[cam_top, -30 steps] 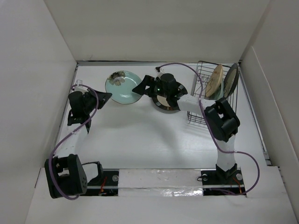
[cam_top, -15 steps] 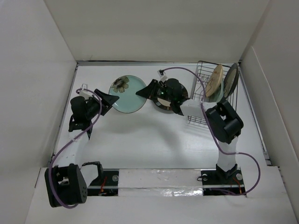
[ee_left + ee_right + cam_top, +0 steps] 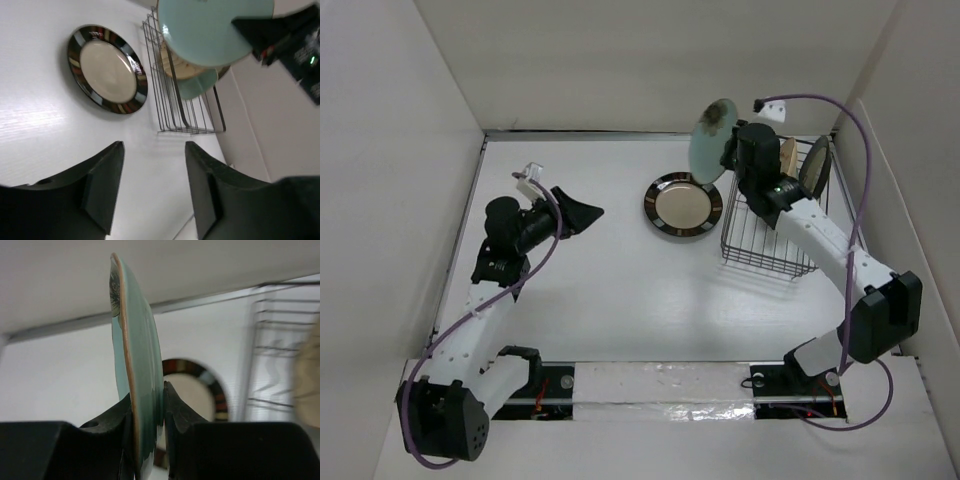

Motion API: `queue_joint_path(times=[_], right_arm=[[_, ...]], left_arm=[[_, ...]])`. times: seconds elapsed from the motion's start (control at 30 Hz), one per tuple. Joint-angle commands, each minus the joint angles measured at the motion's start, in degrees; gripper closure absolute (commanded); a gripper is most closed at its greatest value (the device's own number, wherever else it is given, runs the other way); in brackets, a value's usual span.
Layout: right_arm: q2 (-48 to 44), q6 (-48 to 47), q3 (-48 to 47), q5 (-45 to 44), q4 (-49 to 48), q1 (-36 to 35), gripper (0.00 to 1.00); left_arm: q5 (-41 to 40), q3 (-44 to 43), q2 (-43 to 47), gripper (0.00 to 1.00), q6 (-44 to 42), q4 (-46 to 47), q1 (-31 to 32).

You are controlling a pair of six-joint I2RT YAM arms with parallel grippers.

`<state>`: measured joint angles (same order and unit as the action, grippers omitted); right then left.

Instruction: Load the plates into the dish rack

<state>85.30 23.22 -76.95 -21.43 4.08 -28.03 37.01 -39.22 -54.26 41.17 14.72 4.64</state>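
Change since earlier: small green plate (image 3: 708, 142) is no longer held in the air between the two pincers. It is now up in the air at the right. The right arm has swung from over the black-rimmed plate to the rack's back left corner, and the left arm has reached further right.
Left pincer (image 3: 588, 212): fingers spread and holding nothing. It hovers over bare worktop at the left, pointing towards the black-rimmed plate.
Black-rimmed plate (image 3: 683, 204): cream centre, lies flat on the worktop between the two pincers. It sits just left of the rack and nothing touches it.
Small green plate: held on edge and nearly upright, with a dark flower pattern near its top rim. It is clear of the worktop, above the rack's back left corner.
Right pincer (image 3: 148, 407): pinching the right rim of the small green plate, one finger on each face.
Dish rack (image 3: 760, 255): black wire, at the right side of the worktop.
In the rack: tan plate (image 3: 784, 160) and darker plate (image 3: 814, 170) stand on edge at the back. The left wrist view also shows another pale green plate (image 3: 197, 86) behind the tan one.
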Motion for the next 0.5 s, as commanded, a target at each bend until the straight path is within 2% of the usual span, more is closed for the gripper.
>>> queue_joint_path(times=[0.0, 0.1, 0.3, 0.47], right_arm=[[-3.03, -10.29, -6.98, -25.10, 8.04, 1.48, 1.00], [-1.89, -13.72, -11.37, -31.98, 12.88, 2.54, 1.00], [4.08, -18.65, -18.93, -37.89, 18.60, 5.26, 1.00], [9.96, -22.08, -23.15, -39.39, 20.96, 5.80, 1.00]], left_arm=[[1.75, -5.41, 0.64, 0.54, -6.17, -4.16, 6.06], [-2.02, -9.11, 0.91, 0.60, -10.30, -8.12, 14.15], [-2.29, -8.50, 2.32, 0.80, -12.16, -9.88, 20.21], [-5.45, -10.25, 3.11, 0.81, -15.32, -13.74, 22.25]])
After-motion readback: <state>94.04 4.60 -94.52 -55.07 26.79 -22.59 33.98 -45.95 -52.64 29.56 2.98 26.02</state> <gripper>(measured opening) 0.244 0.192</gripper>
